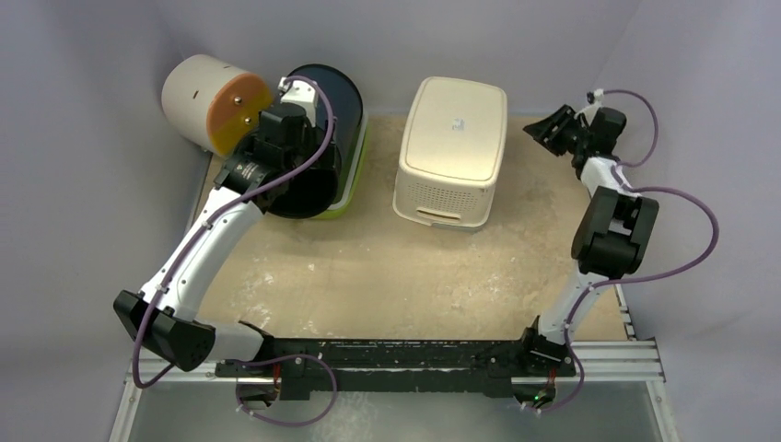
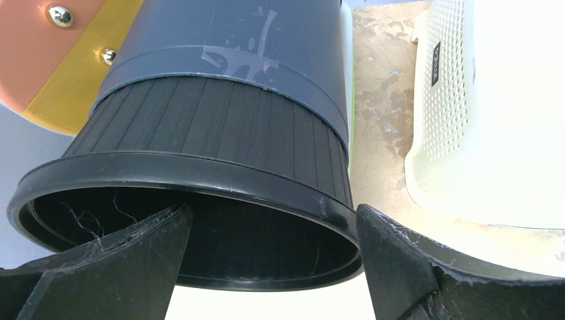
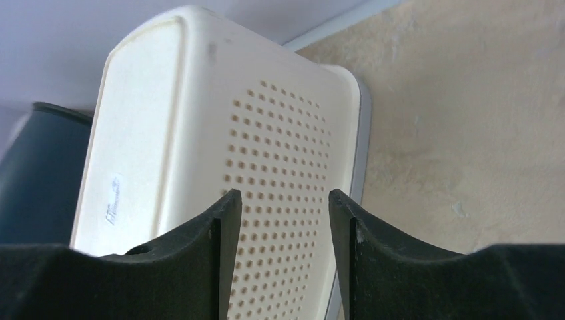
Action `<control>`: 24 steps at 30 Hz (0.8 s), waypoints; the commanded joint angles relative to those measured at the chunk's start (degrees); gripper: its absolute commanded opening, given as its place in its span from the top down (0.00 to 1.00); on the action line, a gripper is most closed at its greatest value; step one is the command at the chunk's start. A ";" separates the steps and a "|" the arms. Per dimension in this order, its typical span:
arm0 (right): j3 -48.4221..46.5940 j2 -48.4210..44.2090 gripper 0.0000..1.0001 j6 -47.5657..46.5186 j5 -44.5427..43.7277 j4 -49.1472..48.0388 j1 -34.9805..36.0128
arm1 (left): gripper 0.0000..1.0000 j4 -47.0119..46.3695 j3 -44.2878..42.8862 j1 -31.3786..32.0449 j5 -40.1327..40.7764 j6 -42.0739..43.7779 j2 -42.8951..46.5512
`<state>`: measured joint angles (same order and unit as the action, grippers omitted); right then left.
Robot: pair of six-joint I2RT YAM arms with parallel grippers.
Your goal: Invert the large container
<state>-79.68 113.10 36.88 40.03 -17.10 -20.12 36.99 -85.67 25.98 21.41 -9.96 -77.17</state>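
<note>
Basket (image 1: 451,147): cream, bottom-up, seemingly done.
Right gripper (image 3: 278,200): right of basket, jaws apart, empty; retreat without nudging.
Left gripper (image 2: 272,217): left of basket, jaws wide, facing dark bin (image 2: 220,113).

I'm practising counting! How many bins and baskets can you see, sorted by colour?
Cream basket: 1
Dark bin: 1
Tan tub with an orange end: 1
Green-edged tray: 1
Total: 4
</note>
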 commanded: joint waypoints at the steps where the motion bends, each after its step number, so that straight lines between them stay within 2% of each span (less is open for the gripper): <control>1: -8.41 -7.38 0.46 -13.57 -14.55 18.53 5.68 | 0.07 -1.90 -3.44 -0.38 0.43 -1.08 0.71; 3: -13.58 -8.76 0.44 -17.21 -21.44 23.44 9.67 | 0.07 -1.85 -3.36 -0.40 0.55 -1.11 1.20; 6: -21.97 -9.15 0.43 -21.31 -27.11 28.60 17.00 | 0.07 -1.63 -3.34 -0.40 0.77 -0.91 1.92; 11: -35.25 -4.77 0.42 -22.37 -28.50 35.39 26.96 | 0.07 -1.99 -3.20 -0.36 0.59 -1.11 3.05; 24: -44.88 6.25 0.41 -21.91 -30.51 41.25 44.36 | 0.07 -1.68 -1.35 -0.40 1.18 -1.99 7.01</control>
<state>-119.96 117.67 16.01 12.19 20.01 20.40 37.01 -86.72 25.93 21.71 -10.96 -72.34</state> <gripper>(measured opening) 0.587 0.928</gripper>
